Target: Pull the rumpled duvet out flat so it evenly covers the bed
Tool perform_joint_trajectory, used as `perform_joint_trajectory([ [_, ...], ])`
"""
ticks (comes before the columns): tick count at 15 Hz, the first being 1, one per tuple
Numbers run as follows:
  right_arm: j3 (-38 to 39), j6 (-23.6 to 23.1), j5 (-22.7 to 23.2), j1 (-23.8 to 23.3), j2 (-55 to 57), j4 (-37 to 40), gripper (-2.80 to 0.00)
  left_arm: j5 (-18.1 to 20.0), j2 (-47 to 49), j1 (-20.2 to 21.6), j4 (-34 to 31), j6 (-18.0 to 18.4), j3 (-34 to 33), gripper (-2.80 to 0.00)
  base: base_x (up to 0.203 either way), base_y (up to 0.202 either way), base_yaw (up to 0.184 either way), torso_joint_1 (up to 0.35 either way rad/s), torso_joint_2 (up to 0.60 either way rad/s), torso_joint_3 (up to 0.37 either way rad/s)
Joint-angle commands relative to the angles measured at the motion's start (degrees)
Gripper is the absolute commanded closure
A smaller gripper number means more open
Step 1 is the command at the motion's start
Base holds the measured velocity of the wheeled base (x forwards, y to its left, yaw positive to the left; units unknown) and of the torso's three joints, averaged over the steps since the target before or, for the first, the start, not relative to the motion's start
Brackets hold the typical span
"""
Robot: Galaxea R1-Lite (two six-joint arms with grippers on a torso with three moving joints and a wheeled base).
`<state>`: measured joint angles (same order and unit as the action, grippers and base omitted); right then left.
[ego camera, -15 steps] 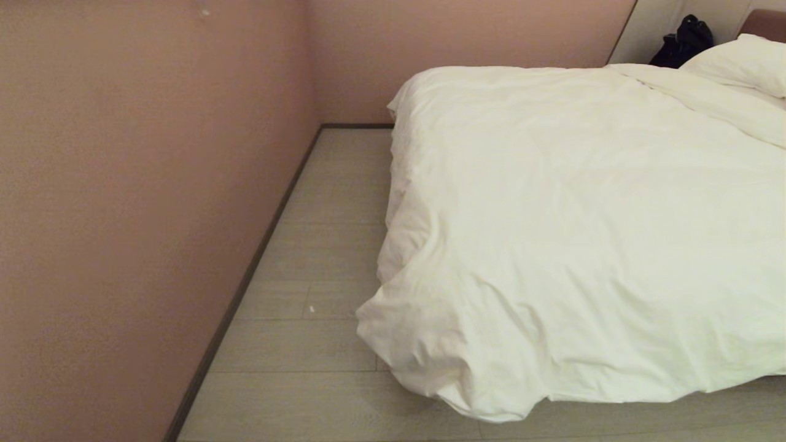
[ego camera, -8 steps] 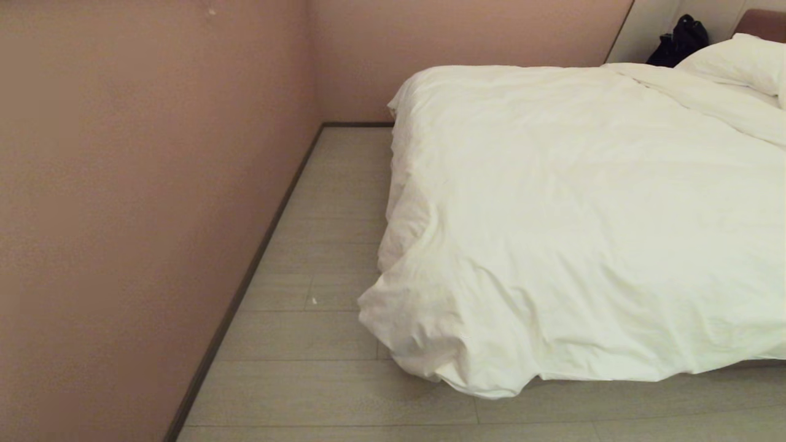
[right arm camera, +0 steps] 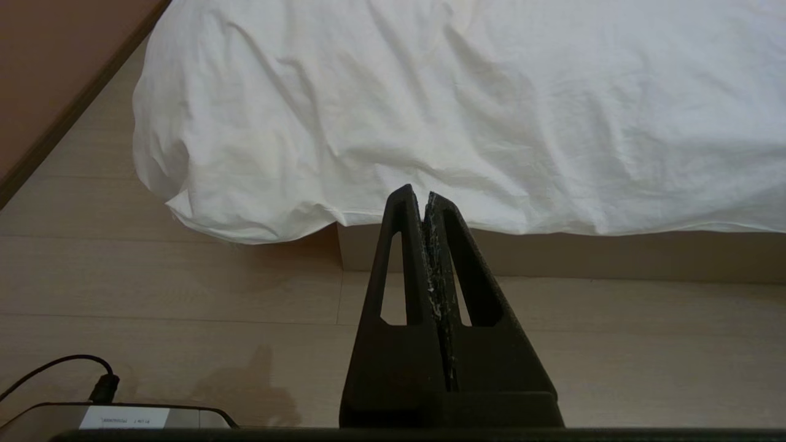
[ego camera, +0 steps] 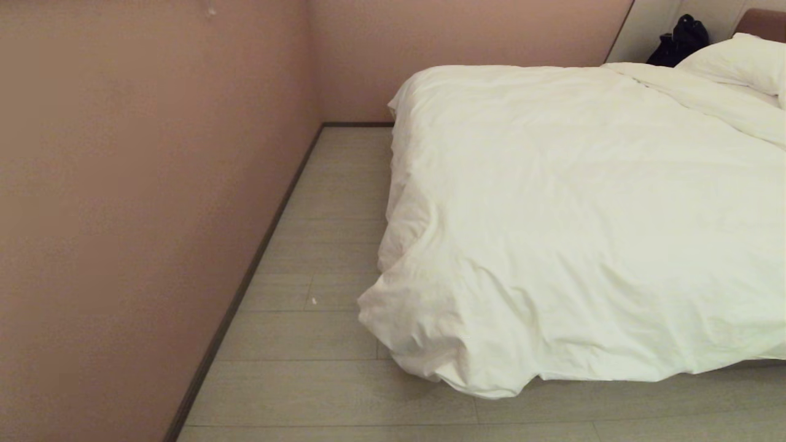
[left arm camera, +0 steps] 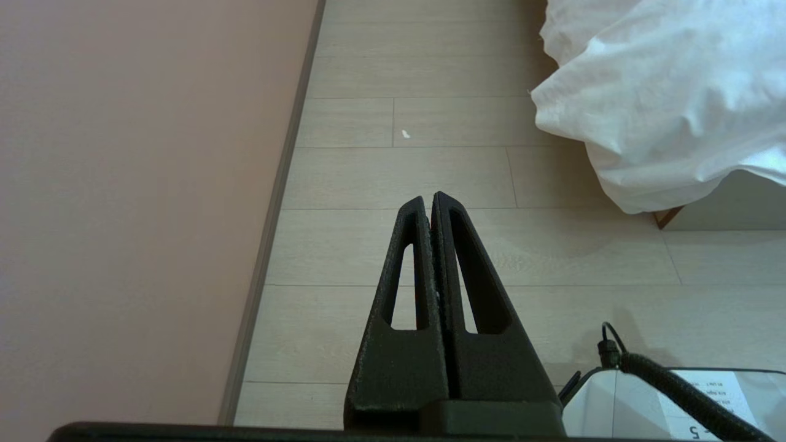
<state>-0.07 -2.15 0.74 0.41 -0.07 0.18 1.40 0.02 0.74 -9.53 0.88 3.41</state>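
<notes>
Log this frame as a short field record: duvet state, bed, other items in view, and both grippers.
duvet: spread over the bed, creased, near-left corner bunched and hanging over the edge toward the floor
bed: base shows below the duvet hem
pillow: at the far right, by the headboard
dark bag: beyond the bed's far side
left gripper: shut, empty, over the floor near the wall
right gripper: shut, empty, short of the duvet hem
</notes>
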Motion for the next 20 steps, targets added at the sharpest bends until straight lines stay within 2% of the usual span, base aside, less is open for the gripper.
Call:
perform_joint_trajectory([
  [1,0.0,0.0,0.0,0.0,0.1,0.0,0.0,0.0,0.0,0.0,0.0,0.0,0.0,0.0,0.0,0.0,0.0,0.0,0.0,0.0],
  [20,0.1,0.0,0.0,0.0,0.1,0.2,0.0,0.0,0.0,0.0,0.0,0.0,0.0,0.0,0.0,0.0,0.0,0.0,0.0,0.0],
])
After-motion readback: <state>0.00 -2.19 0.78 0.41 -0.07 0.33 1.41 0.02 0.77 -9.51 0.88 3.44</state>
